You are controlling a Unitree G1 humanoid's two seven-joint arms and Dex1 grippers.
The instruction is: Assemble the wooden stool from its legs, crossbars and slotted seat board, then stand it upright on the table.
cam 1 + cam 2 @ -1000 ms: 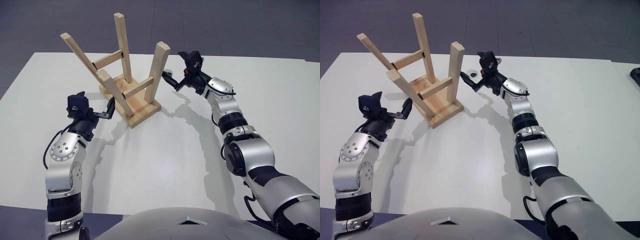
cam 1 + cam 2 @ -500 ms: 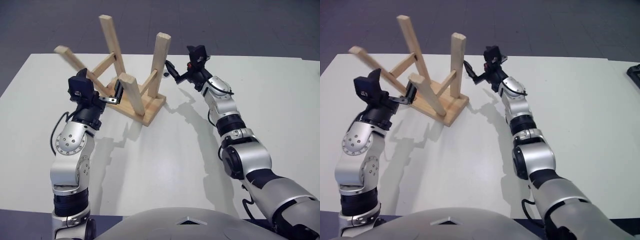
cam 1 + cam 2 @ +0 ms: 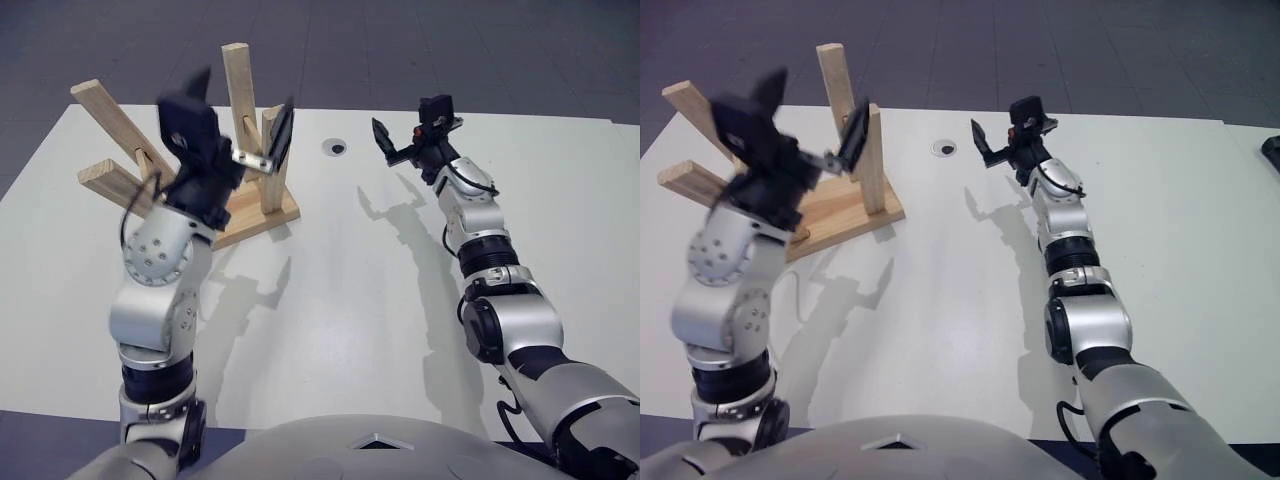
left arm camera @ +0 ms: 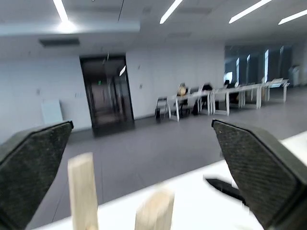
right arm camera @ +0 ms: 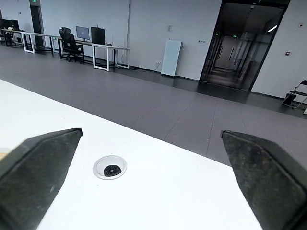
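**Stool upside down at the tabletop's far left, both grippers spread wide**

The white tabletop (image 3: 330, 300) carries a round cable grommet (image 3: 338, 148) near its far edge. Dark grey floor lies beyond. The wrist views look into a large hall with ceiling strip lights (image 4: 172, 10), a dark doorway (image 4: 106, 93), and rows of desks (image 5: 103, 48) with chairs.

The wooden stool (image 3: 262, 210) sits at the far left of the tabletop with its seat board down. Its legs (image 3: 240, 80) point up and lean toward the left edge.

The left arm is raised steeply, and the left gripper (image 4: 142, 123) is up among the leg ends. Its fingers (image 4: 259, 167) are wide apart, with two leg tips showing between them. Whether either finger touches wood cannot be told.

The right arm stretches forward over the tabletop. The right gripper (image 5: 151, 133) hangs above the surface just beside the grommet, well apart from the stool. Its fingers (image 5: 38, 163) are spread wide on nothing.
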